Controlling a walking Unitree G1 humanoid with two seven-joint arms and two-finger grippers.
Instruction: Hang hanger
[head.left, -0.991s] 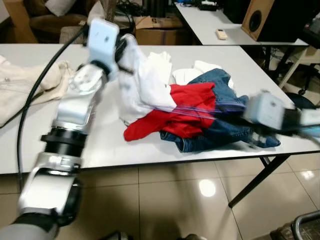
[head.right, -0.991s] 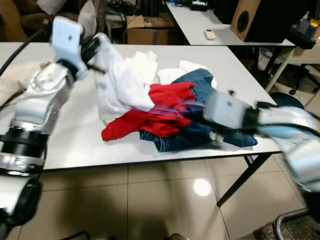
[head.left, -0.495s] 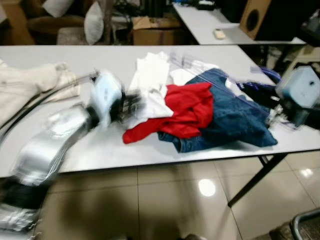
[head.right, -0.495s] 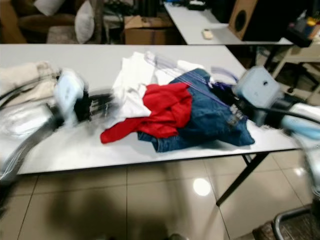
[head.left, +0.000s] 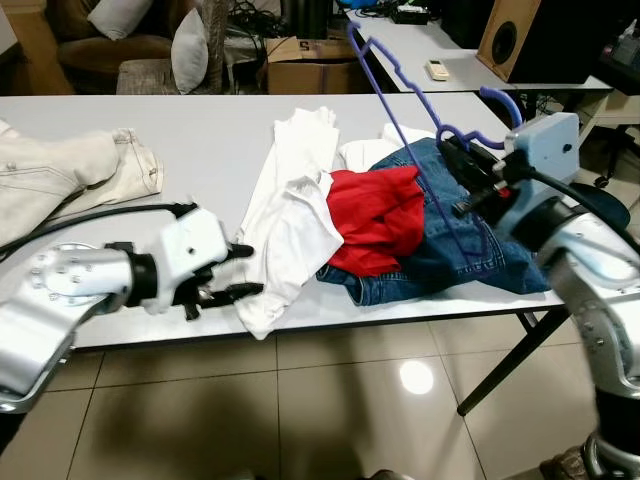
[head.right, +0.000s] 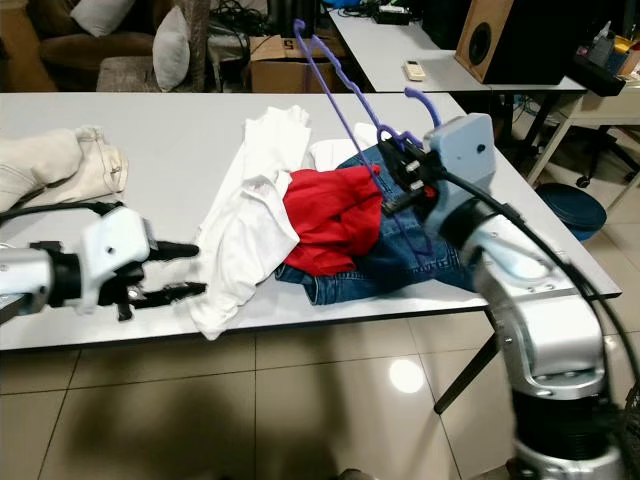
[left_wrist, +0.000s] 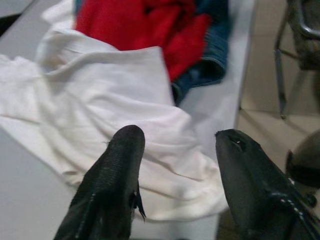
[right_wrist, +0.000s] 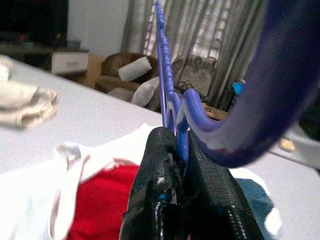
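Tabletop (head.left: 200, 130), white, over tiled floor (head.left: 330, 400); clothes pile (head.left: 400, 220) mid-top. Right claw (head.left: 458, 170) clamped on purple hanger (head.left: 400, 110), held above pile. Left claw (head.left: 235, 270) spread wide, empty, beside white shirt (head.left: 285, 240).

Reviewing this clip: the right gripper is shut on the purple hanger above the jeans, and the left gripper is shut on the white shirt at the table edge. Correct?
Not quite. The left gripper is open, its fingers apart over the white shirt, as the left wrist view shows. The right gripper is indeed shut on the purple hanger above the jeans.
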